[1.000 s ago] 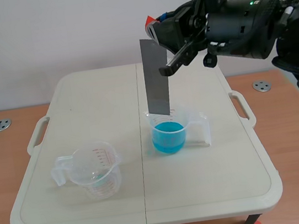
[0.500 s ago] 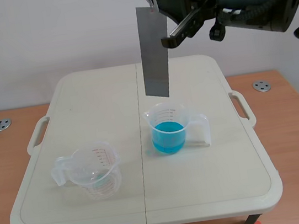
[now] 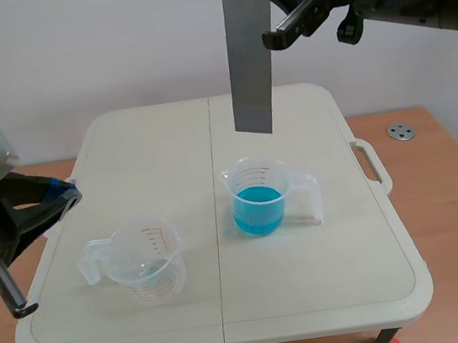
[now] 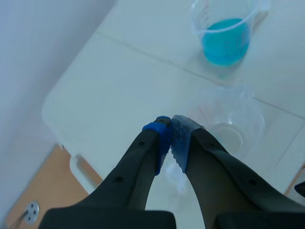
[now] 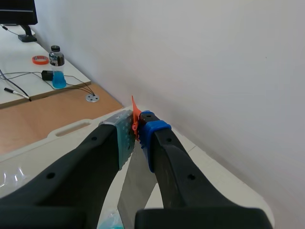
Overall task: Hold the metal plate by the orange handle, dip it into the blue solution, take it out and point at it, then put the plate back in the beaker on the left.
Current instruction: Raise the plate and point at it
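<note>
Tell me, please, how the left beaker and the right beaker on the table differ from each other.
The right beaker holds blue solution; the left beaker looks empty. The left beaker stands nearer the robot, and the right beaker stands farther back. The left beaker's scale marks are red, while the right beaker's look darker. Both are clear, upright measuring beakers with a handle.

**A:** Scene camera's out front between the arms, looking down the table toward the wall.

**B:** Left wrist camera sits close behind the left gripper, tilted down on the empty beaker and the blue beaker. The scene view has both too.

**A:** Right wrist camera's up high, facing the wall past the right gripper. With the scene view it shares the metal plate.
</note>
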Robot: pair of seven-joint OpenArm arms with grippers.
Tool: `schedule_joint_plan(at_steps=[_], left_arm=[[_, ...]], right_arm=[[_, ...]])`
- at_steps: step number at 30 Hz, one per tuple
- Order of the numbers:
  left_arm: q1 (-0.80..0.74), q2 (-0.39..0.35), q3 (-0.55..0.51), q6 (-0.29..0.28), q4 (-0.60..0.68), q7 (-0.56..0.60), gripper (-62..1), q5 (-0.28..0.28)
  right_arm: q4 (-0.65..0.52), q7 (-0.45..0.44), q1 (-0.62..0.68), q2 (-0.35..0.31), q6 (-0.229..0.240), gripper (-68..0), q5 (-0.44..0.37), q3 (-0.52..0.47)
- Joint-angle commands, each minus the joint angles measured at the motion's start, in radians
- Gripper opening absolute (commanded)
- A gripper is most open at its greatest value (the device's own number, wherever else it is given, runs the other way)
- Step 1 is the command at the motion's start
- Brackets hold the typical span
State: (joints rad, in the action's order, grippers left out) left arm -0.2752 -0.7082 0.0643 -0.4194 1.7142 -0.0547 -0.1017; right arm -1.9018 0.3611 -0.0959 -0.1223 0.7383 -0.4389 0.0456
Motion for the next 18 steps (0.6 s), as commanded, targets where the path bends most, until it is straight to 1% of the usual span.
schedule_joint_plan(at_steps=[1, 6, 10, 15, 18], left_arm=[[0.050, 0.025, 0.024, 0.005, -0.002, -0.008, -59.7, -0.009], [0.209, 0.080, 0.157, 0.005, -0.048, -0.050, -59.7, -0.009], [0.314, 0.133, 0.256, 0.005, -0.108, -0.075, -59.7, -0.005], [0.426, 0.203, 0.349, 0.006, -0.199, -0.074, -59.7, -0.003], [0.482, 0.245, 0.391, 0.008, -0.248, -0.075, -59.7, 0.021]], right_arm=[[-0.016, -0.014, -0.015, -0.002, 0.007, -66.2, -0.019, -0.002], [-0.016, -0.014, -0.015, -0.002, 0.007, -66.2, -0.019, -0.002], [-0.016, -0.014, -0.015, -0.002, 0.007, -66.2, -0.019, -0.002], [-0.016, -0.014, -0.015, -0.002, 0.007, -66.2, -0.019, -0.002], [-0.016, -0.014, -0.015, -0.002, 0.007, -66.2, -0.019, -0.002]])
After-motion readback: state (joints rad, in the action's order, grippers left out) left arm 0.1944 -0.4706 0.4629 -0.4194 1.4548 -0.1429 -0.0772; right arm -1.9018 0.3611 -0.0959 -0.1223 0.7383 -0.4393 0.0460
